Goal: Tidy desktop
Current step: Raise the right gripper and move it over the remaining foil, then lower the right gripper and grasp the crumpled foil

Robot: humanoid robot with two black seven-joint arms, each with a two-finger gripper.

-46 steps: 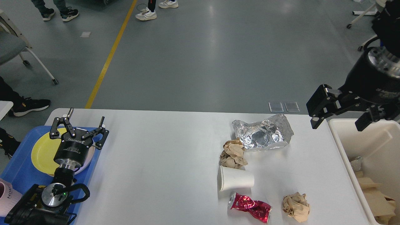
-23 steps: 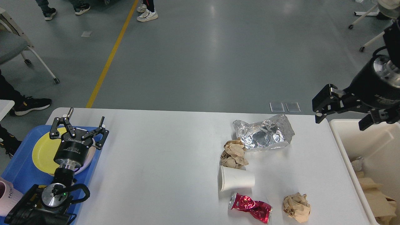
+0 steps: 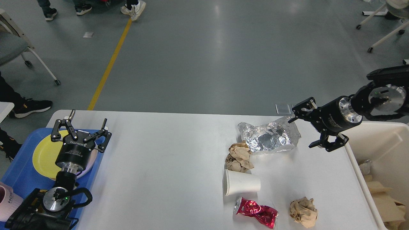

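The white desktop (image 3: 166,159) fills the lower view. On its right half lie a crumpled silver foil bag (image 3: 270,135), a brown paper wad (image 3: 238,157), a white paper cup (image 3: 241,182) on its side, a crushed red can (image 3: 255,212) and a second brown paper wad (image 3: 303,211). My right gripper (image 3: 300,132) is open and empty, pointing left, just right of the foil bag. My left gripper (image 3: 83,125) is open and empty above the yellow plate (image 3: 43,156).
A blue tray (image 3: 19,174) at the left edge holds the yellow plate and a pink cup (image 3: 8,204). A cream plastic bin (image 3: 383,166) with paper scraps stands off the right edge. Chairs and people's feet are on the grey floor beyond.
My right arm has swung down and left from above the bin to the desktop, its open gripper now beside the foil bag. The left arm has not moved.
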